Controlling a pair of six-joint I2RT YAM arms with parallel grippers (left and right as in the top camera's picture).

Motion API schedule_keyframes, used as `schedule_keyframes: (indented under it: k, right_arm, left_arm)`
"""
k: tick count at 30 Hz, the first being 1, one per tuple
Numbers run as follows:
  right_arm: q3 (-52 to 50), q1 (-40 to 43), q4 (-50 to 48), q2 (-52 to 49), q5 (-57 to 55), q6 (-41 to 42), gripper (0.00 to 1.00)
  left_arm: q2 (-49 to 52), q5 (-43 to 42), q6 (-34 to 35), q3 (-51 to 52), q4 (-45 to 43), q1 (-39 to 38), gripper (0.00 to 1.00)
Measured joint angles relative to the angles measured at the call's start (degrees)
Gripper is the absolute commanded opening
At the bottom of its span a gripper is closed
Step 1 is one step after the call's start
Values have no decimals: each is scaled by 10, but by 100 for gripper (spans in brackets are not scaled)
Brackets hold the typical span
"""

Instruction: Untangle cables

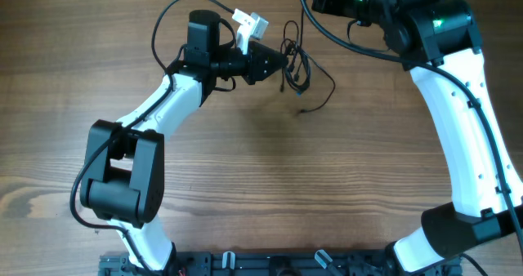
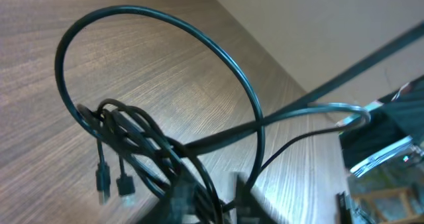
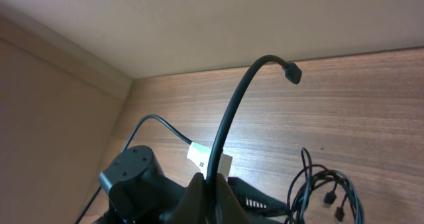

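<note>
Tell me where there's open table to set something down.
Bare table in the middle, between left arm and right arm, below the cables; also the left edge beyond the left arm. Crowded up top: cables, left gripper and right arm meet there.

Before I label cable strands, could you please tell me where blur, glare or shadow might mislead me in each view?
Overhead: even light, sharp, cable tangle casting soft shadows. Left wrist: left gripper's fingers and nearest strands dark and blurred; wood grain crisp. Right wrist: bright glare along the table's far edge; raised cable sharp.
</note>
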State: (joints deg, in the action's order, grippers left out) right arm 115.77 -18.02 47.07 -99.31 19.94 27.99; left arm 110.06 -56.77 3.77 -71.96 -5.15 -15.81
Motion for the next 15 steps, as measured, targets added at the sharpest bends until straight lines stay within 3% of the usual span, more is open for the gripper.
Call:
schedule_keyframes:
  k: [3, 7, 8, 10, 11, 13, 15]
  right_arm:
    - [0, 0, 0, 0, 0, 0, 5]
    - [0, 0, 0, 0, 2, 2, 5]
    - [0, 0, 0, 0, 2, 2, 5]
    - [0, 0, -2, 0, 2, 2, 5]
    - [0, 0, -3, 0, 2, 2, 5]
    - [0, 0, -4, 0, 2, 2, 5]
    - [0, 0, -5, 0, 4, 2, 5]
  left_arm:
    - [0, 6, 5, 0, 2, 0, 5]
    - [0, 15, 2, 0, 1, 0, 4]
    - [0, 16, 2, 0, 1, 0, 7]
    - [0, 16, 1, 0, 0, 0, 36]
    - [0, 17, -1, 0, 0, 0, 36]
    - [0, 18, 2, 0, 0, 0, 8]
    - [0, 19, 6, 0, 2, 0, 4]
